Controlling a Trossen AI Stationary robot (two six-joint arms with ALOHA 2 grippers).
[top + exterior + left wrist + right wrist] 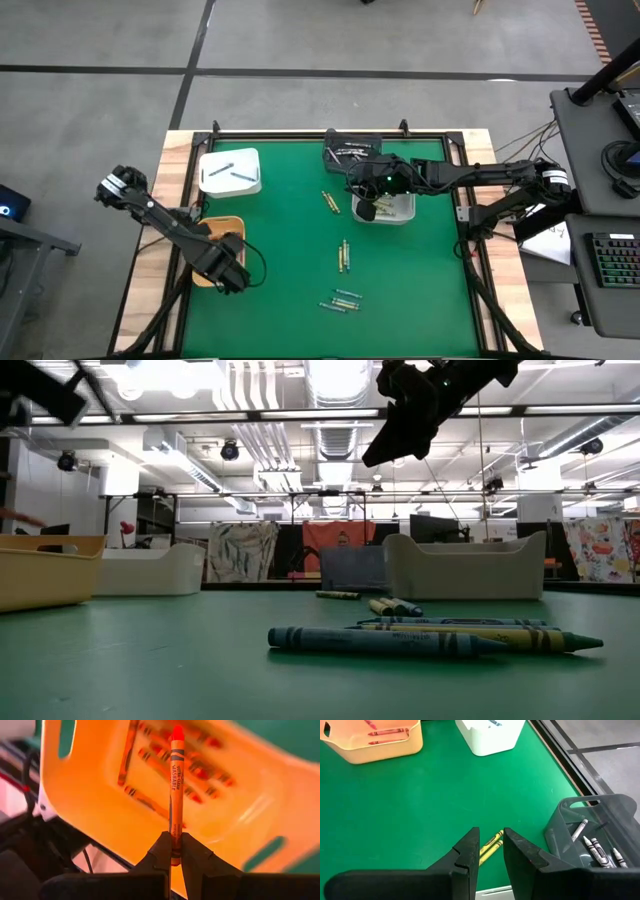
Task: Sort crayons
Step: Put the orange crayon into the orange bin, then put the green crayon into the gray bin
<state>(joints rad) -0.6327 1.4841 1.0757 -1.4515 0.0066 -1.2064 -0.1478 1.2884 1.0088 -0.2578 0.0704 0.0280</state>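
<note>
My left gripper [228, 268] hangs over the orange tray [212, 228] at the table's left and is shut on a red-orange crayon [176, 785]. Several red-orange crayons [150, 767] lie in that tray. My right gripper [491, 840] is open and empty above the white bin [398, 212] at the middle right. Two yellow crayons [490, 846] lie on the green mat beyond its fingers. More crayons lie loose on the mat [343, 256] and toward its near edge [342, 298]. Grey-white crayons [594, 847] lie in the grey tray [570, 827]. My left gripper pinches the red-orange crayon by its blunt end [175, 851] between the two fingertips. The crayon runs lengthwise out of the fingers, its pointed tip [177, 732] toward the inside of the orange tray. It is lifted clear of the tray and the table.
A second white bin [232, 172] with bluish crayons stands at the far left. The grey tray [352, 150] stands at the far middle. In the low view, blue, green and yellow crayons [400, 640] lie in the foreground. Crayons lie on the mat's middle.
</note>
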